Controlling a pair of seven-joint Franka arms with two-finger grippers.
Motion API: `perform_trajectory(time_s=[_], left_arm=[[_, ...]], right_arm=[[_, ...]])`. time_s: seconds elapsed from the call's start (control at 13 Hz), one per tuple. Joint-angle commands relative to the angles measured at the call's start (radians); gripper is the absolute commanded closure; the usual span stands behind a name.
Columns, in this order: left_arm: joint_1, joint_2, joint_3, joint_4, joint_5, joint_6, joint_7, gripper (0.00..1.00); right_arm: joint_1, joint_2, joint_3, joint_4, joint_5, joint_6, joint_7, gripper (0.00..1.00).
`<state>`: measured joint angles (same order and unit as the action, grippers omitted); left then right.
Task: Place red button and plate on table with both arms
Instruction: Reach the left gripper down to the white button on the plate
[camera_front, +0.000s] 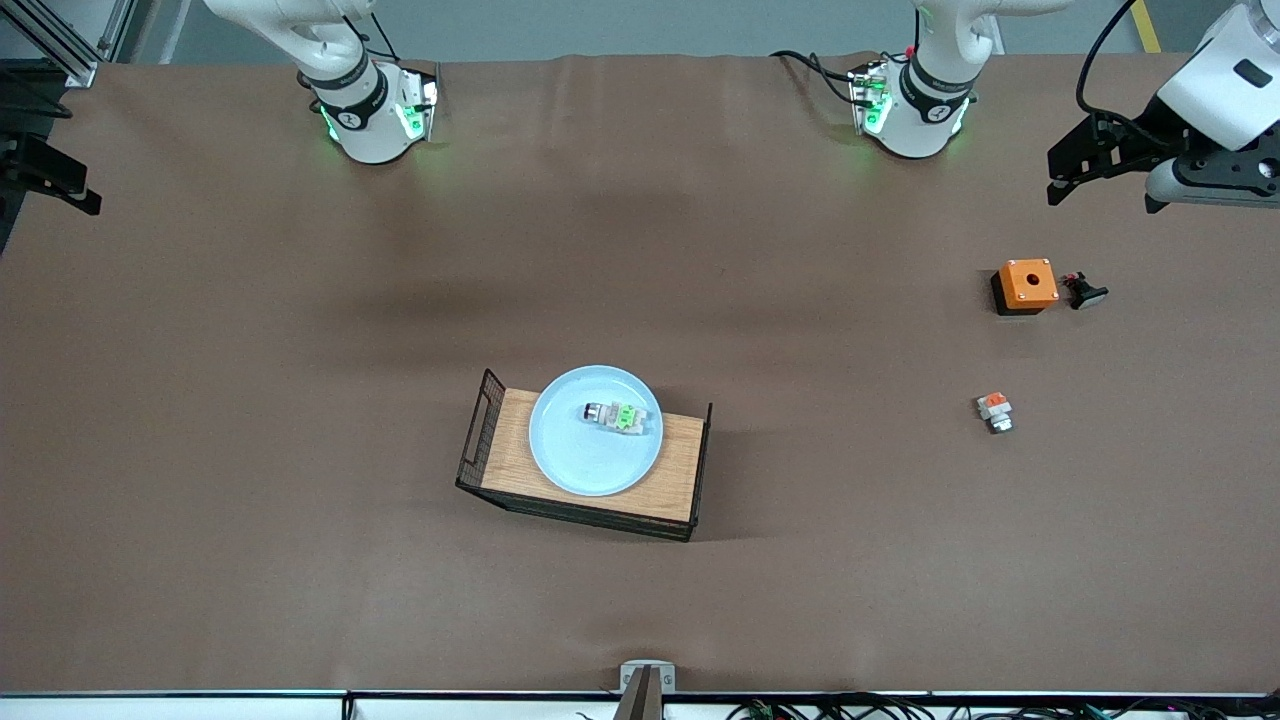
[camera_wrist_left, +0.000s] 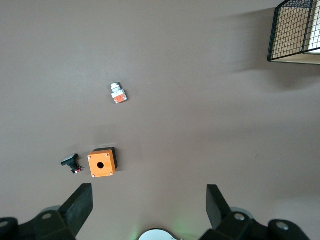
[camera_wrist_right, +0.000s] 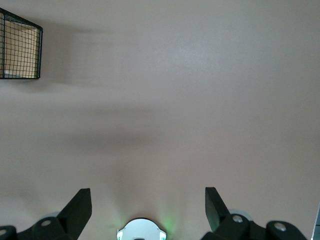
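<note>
With both grippers, left (camera_wrist_left: 146, 205) and right (camera_wrist_right: 145, 202), spread empty, I'd pinch the red button (camera_front: 621, 417) off the plate (camera_front: 595, 431) squarely.

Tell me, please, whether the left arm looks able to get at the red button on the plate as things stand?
Probably yes. The red button lies uncovered on the plate atop the rack, with nothing above it. The left gripper is open over bare table near the orange box; the right gripper waits, open.
</note>
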<state>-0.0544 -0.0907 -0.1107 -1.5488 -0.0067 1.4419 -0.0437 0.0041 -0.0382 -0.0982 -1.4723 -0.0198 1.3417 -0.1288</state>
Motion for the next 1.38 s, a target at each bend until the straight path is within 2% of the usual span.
perform_trajectory(time_s=[0.0, 0.23, 0.38, 0.62, 0.92, 1.15, 1.31], left_arm=[[-0.004, -0.020, -0.015, -0.021, 0.013, 0.008, -0.027, 0.00], [-0.010, 0.000, -0.021, -0.016, 0.004, 0.015, -0.053, 0.00], [-0.012, 0.005, -0.072, -0.016, -0.002, 0.017, -0.120, 0.00], [-0.018, 0.078, -0.156, 0.048, -0.073, 0.054, -0.682, 0.00], [-0.044, 0.224, -0.288, 0.130, -0.098, 0.110, -1.305, 0.00], [-0.116, 0.316, -0.307, 0.179, -0.096, 0.193, -1.566, 0.00], [-0.163, 0.385, -0.305, 0.212, -0.095, 0.299, -1.707, 0.00]], right_arm=[[-0.016, 0.007, 0.006, 0.021, 0.015, -0.012, -0.014, 0.00], [-0.016, 0.007, 0.006, 0.021, 0.015, -0.012, -0.014, 0.00], [-0.016, 0.007, 0.006, 0.021, 0.015, -0.012, -0.014, 0.00], [-0.016, 0.007, 0.006, 0.021, 0.015, -0.012, -0.014, 0.00], [-0.016, 0.007, 0.006, 0.021, 0.015, -0.012, -0.011, 0.00], [-0.016, 0.007, 0.006, 0.021, 0.015, -0.012, -0.011, 0.00], [-0.016, 0.007, 0.006, 0.021, 0.015, -0.012, -0.009, 0.00]])
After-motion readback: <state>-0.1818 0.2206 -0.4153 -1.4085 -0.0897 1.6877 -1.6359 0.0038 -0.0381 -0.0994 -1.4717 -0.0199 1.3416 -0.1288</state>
